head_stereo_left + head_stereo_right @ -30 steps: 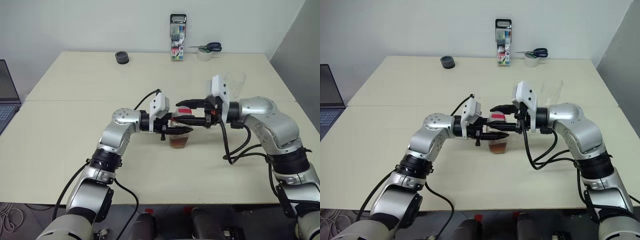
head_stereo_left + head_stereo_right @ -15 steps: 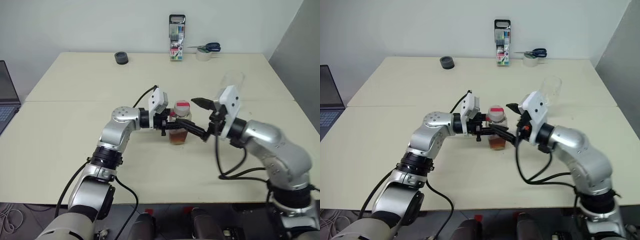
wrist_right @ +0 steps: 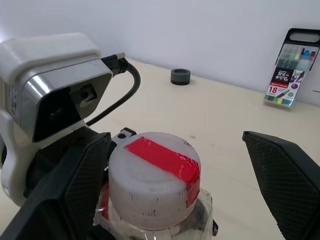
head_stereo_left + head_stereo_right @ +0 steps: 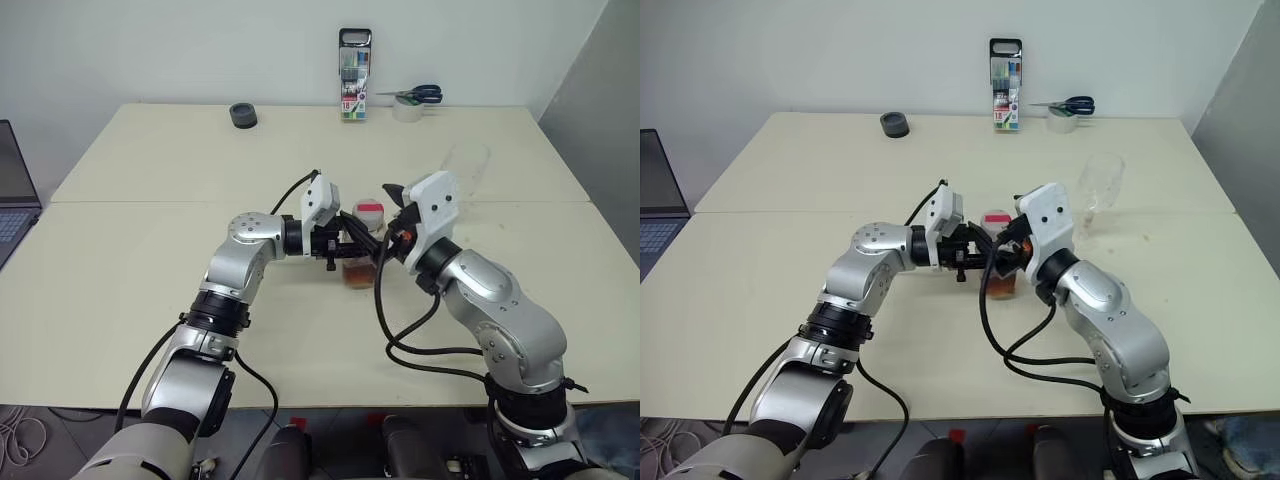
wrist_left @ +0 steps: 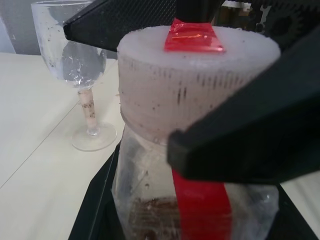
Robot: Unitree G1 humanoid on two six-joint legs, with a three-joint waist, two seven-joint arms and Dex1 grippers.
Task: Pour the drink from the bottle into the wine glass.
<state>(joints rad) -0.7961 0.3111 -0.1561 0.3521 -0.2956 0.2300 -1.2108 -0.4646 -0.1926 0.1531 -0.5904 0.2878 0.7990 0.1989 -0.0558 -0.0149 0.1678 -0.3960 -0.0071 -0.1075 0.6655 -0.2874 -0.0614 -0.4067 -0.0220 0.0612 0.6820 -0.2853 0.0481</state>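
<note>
Surface bare nearby: your left gripper (image 4: 352,246) jaws clamp the bottle (image 4: 362,262), right gripper (image 3: 185,190) jaws apart astride its cap (image 3: 155,177)—an off-centre closing could tip it.

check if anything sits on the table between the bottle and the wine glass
Nothing visible does. The bottle, held by the left gripper, and the wine glass have only bare table between them; the right gripper is at the bottle's cap, jaws open.

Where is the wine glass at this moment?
In the head views the wine glass stands upright on the right half of the table, beyond the right gripper and apart from the bottle that the left gripper holds.
</note>
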